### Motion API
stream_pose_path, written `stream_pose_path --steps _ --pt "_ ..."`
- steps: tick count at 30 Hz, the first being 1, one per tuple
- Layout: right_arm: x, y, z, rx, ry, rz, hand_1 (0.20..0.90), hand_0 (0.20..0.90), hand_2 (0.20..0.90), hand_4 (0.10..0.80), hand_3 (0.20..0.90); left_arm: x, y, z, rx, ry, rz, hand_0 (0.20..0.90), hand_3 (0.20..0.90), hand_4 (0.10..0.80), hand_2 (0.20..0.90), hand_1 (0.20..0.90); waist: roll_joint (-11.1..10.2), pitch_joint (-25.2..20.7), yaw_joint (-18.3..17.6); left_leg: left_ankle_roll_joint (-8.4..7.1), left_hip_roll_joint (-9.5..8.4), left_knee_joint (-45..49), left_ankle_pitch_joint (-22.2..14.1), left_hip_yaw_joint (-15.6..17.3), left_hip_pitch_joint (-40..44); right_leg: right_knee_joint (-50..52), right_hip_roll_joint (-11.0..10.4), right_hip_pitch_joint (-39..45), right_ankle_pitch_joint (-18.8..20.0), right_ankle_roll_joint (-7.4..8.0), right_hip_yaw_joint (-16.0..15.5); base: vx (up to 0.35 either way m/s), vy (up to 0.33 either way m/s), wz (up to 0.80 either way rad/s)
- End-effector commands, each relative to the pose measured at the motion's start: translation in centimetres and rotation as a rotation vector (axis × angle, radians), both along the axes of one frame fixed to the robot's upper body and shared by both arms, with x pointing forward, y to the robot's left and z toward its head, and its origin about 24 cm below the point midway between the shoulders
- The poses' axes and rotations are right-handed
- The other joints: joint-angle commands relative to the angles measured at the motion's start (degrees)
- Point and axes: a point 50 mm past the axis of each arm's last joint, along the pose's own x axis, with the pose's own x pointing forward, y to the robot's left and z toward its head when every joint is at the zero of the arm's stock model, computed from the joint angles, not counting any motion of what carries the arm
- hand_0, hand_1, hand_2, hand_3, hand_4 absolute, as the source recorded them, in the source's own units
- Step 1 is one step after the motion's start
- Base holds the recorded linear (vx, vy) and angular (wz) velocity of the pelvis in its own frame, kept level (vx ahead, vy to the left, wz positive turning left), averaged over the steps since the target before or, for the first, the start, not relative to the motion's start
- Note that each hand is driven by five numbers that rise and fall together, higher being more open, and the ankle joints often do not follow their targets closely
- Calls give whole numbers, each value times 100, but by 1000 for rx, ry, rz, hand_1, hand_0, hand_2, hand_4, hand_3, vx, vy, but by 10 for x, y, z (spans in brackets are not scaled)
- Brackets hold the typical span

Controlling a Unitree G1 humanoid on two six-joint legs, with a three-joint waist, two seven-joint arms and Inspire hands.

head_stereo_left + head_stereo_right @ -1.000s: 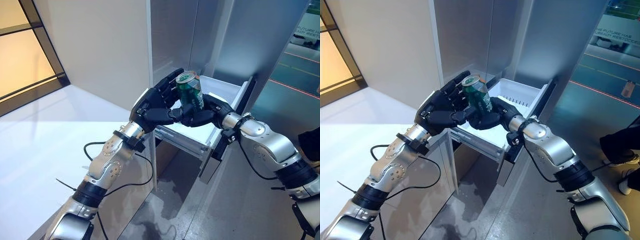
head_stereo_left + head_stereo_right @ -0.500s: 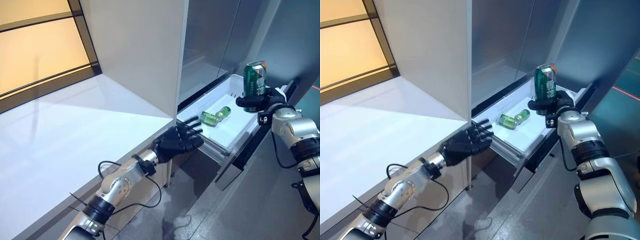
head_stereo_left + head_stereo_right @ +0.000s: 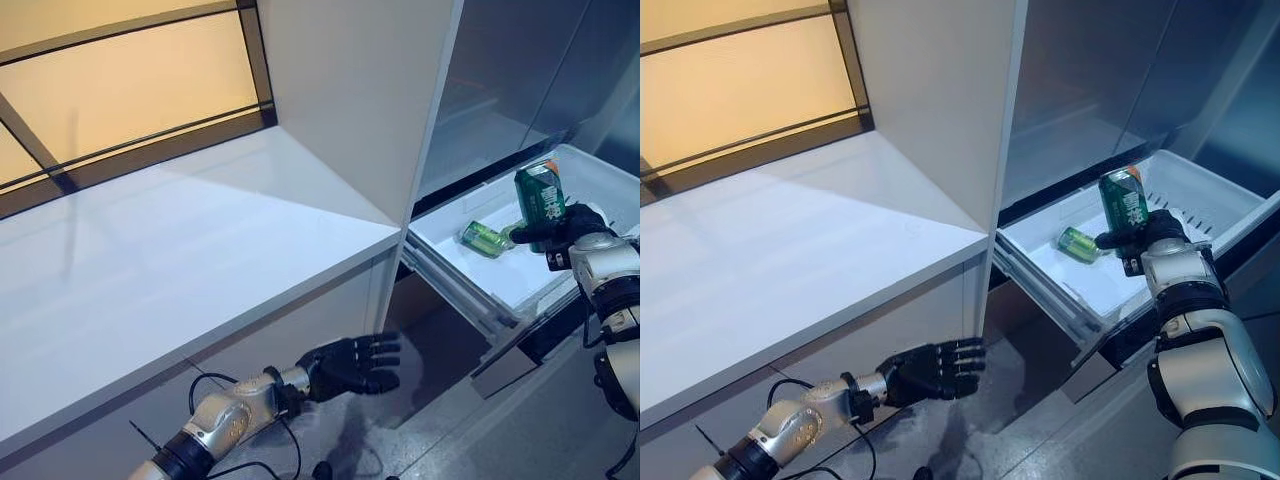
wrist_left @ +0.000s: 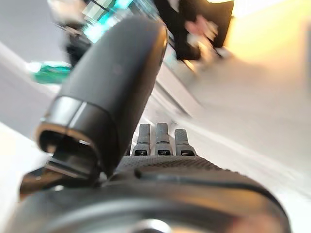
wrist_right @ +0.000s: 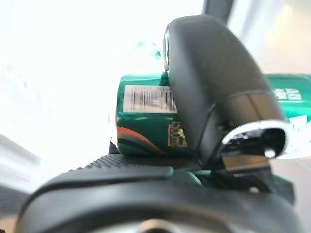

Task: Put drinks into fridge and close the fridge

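Observation:
My right hand (image 3: 572,222) is shut on a green can (image 3: 538,192) and holds it upright over the white fridge drawer (image 3: 600,178), which is pulled open. The can also shows in the right eye view (image 3: 1124,198) and in the right wrist view (image 5: 146,114), with the thumb (image 5: 214,82) curled across it. Green drinks (image 3: 484,238) lie on their sides in the drawer. My left hand (image 3: 352,364) is open and empty, low in front of the white counter's front panel, well left of the drawer. Its fingers (image 4: 156,140) show straight in the left wrist view.
A white counter (image 3: 180,250) runs along the left, with a window (image 3: 120,90) behind it. A white cabinet side (image 3: 350,90) stands between the counter and the fridge. The closed grey fridge doors rise behind the drawer. A person's legs (image 4: 204,24) show in the left wrist view.
The camera has swung left. My right hand has lowered the can closer to the drawer. My left hand has dropped down and back, away from the drawer, to the front of the counter.

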Motion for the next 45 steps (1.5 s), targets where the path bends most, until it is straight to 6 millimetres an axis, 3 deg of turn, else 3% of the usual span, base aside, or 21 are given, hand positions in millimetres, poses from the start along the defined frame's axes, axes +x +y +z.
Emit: stream_pose_path --steps 1,8,15,20,28,29,30,40,45 --pt "9 -2 111 -190 -286 24 300 300 300 100 200 20 8 14 13 -172 11 900 900 800 900 900 -253 180 31 188 -174 94 -492 188 -158 427 342 -159 -751 -462 292 -127 -50 11" --pt "8 -7 104 -178 -204 38 300 300 300 100 200 11 53 -32 283 -163 164 900 900 800 900 900 -62 822 -36 227 -142 140 -430 303 -608 588 347 -726 -669 -497 458 -87 -35 1" --pt "9 -6 94 -207 -77 77 300 300 300 100 200 -21 103 -81 497 32 391 900 900 800 900 900 -34 974 -69 209 -134 53 -399 454 -767 715 334 -1034 -704 -515 523 -11 7 -5" --pt "7 -9 97 -251 14 86 300 300 300 100 200 -34 118 -91 545 93 442 900 900 800 900 900 -2 1076 -50 191 -142 164 -441 511 -836 854 311 -1102 -764 -537 509 7 24 -5" --pt "1 -17 101 -325 141 73 300 300 300 100 200 -21 109 -80 440 31 468 900 900 800 900 900 65 1206 95 160 -200 246 -430 385 -980 973 262 -1213 -819 -567 378 8 13 -1" --pt "1 -18 101 -326 155 71 340 340 340 147 247 -19 107 -79 430 20 463 900 900 800 900 900 69 1218 115 160 -206 255 -425 363 -999 988 258 -1226 -827 -573 358 29 15 3" --pt "1 -18 100 -329 166 67 900 900 900 800 900 -17 106 -77 417 11 461 900 900 800 900 900 69 1236 141 162 -215 267 -419 332 -1013 1007 254 -1232 -835 -579 330 35 14 4" --pt "4 -13 88 -302 187 79 900 900 900 800 900 -15 112 -74 456 2 493 900 900 800 900 900 14 1334 323 190 -266 311 -373 170 -1118 1013 249 -1276 -823 -577 189 21 3 6" --pt "13 2 100 -238 10 107 900 900 900 800 900 -18 119 -75 470 21 549 900 900 800 900 900 -19 1333 303 190 -253 255 -368 220 -1079 945 273 -1256 -772 -549 230 1 37 2"
